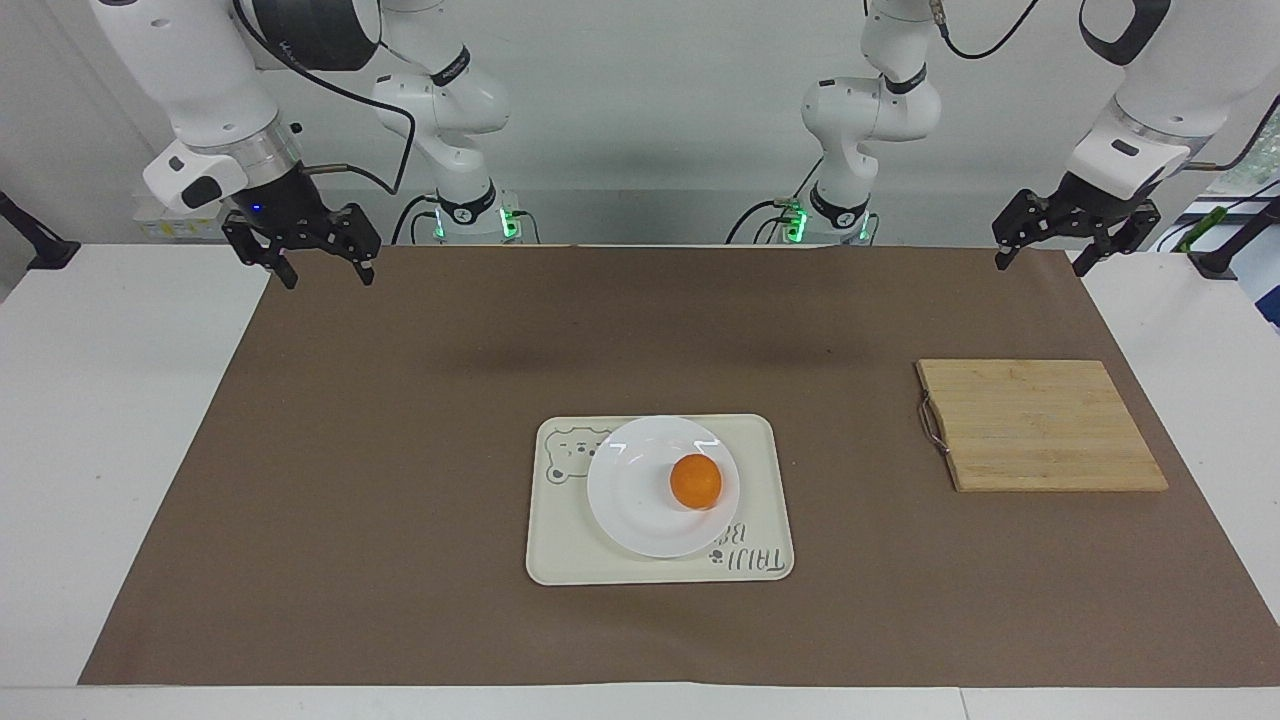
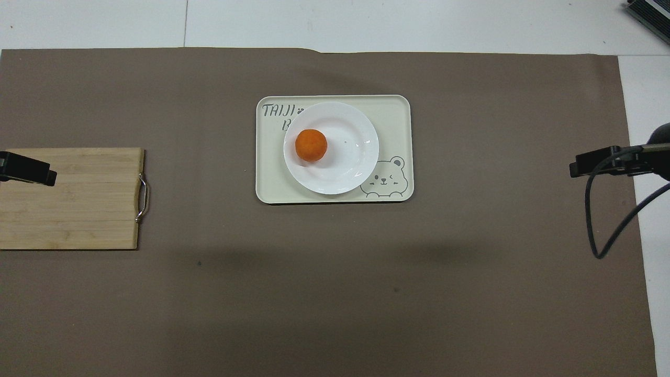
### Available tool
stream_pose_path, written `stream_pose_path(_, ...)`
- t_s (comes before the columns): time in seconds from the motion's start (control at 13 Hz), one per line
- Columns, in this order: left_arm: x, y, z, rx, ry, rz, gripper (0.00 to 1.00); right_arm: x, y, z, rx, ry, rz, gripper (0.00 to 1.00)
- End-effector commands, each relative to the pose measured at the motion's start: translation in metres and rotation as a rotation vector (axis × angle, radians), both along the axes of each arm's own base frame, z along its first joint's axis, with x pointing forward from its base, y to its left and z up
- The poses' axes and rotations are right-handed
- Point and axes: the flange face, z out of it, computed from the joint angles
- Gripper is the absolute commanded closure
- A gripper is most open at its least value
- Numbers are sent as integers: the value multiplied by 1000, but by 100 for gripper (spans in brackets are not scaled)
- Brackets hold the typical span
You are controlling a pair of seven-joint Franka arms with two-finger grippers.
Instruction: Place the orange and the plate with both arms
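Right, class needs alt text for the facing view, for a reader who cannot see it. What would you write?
An orange sits on a white plate on a cream bear-print tray at the middle of a brown mat. A wooden cutting board lies toward the left arm's end. The left end effector and right end effector hang open over the mat's corners nearest the robots.
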Motion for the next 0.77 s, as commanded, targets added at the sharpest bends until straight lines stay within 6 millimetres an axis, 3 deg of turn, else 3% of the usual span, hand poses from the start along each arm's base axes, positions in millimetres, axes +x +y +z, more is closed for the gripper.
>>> stream_pose_path(0.0, -9, 1, 2, -11, 5, -1, 0, -4, 14, 4, -69, 6, 30, 0)
stream_pose_path(0.08, -9, 1, 2, -11, 5, -1, 0, -5, 20, 8, -137, 4, 46, 0)
stream_pose_path(0.31, -9, 1, 2, -11, 6, -1, 0, -15, 13, 24, -85, 48, 1, 0)
stream_pose_path(0.69, -9, 1, 2, -11, 5, -1, 0, -20, 12, 26, -70, 42, -23, 0)
